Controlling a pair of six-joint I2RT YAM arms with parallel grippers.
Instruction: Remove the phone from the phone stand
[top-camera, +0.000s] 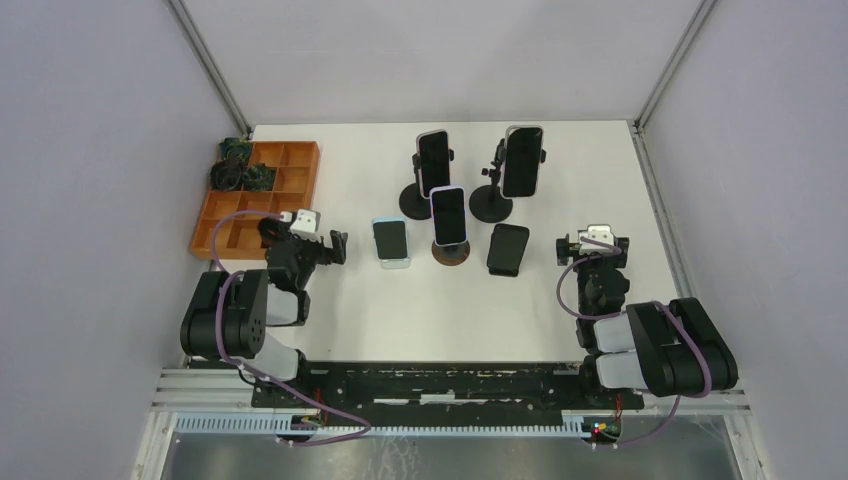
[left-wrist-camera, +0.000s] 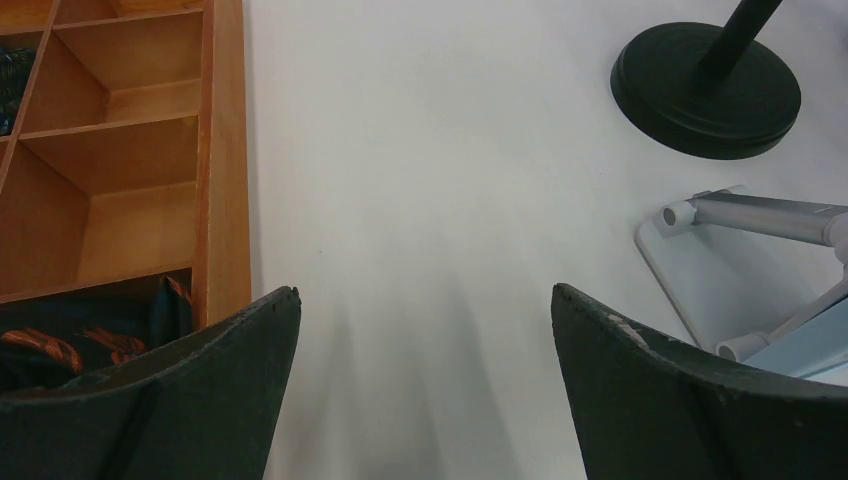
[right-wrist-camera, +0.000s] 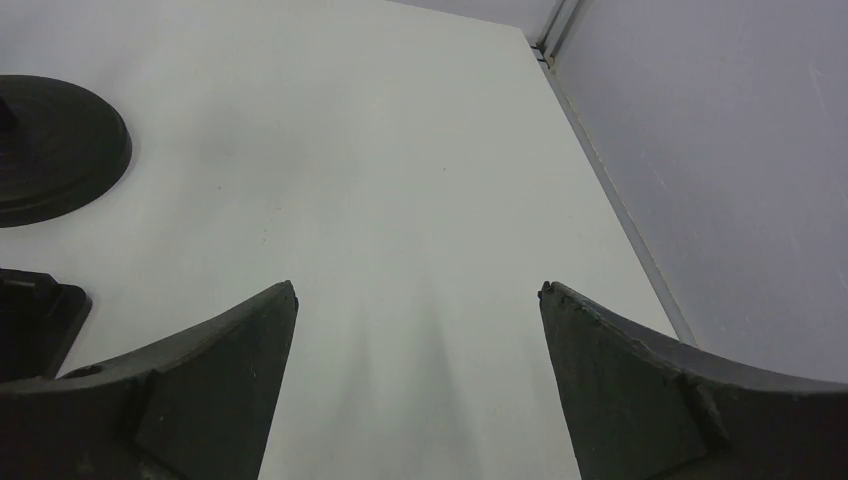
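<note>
Several phones sit on stands in the middle of the table. Two dark-screened phones stand upright on tall black stands. A third phone is on a brown round-based stand. A phone leans on a low pale blue stand, and a black phone on a low black stand. My left gripper is open and empty, left of the pale blue stand. My right gripper is open and empty, right of the black phone.
An orange wooden compartment tray stands at the back left, with dark items in some cells. A black round stand base lies ahead of the left gripper, another left of the right gripper. The table's right edge meets a wall.
</note>
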